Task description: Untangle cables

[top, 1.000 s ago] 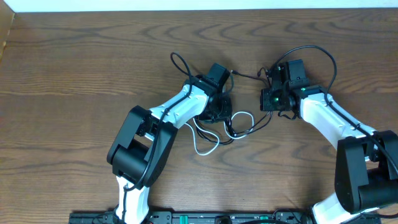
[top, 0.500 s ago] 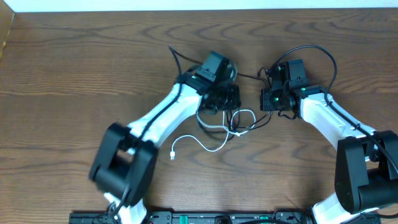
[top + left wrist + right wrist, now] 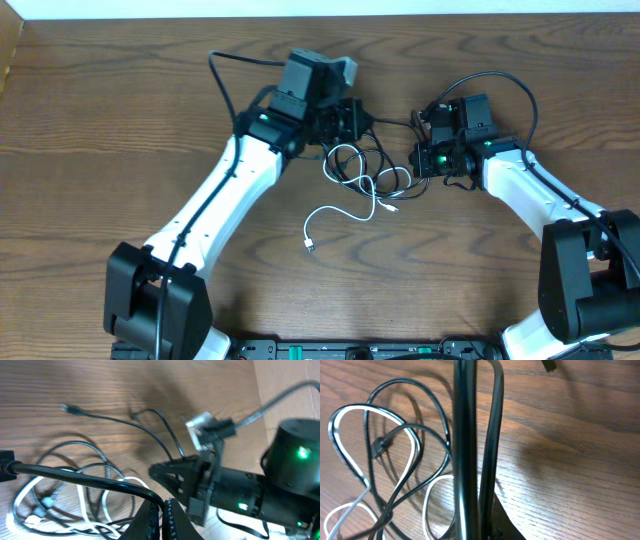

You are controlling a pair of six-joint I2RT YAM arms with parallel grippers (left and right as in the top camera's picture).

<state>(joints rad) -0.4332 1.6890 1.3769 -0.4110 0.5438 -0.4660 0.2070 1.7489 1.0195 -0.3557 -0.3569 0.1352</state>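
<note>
Lately hauled the left gripper up and away from the right gripper, fingers pinched almost together on the black cable, dragging the tangle along. Paid out the white cable behind and below the left gripper, plug lying free on the table: looser than half a second back, so fair progress. Cannot tell the right gripper's grip; possibly clamped on the same black cable. Still crossed between the two grippers: white and black loops, threaded together. Worth minding the arm wire arching beyond the right gripper.
</note>
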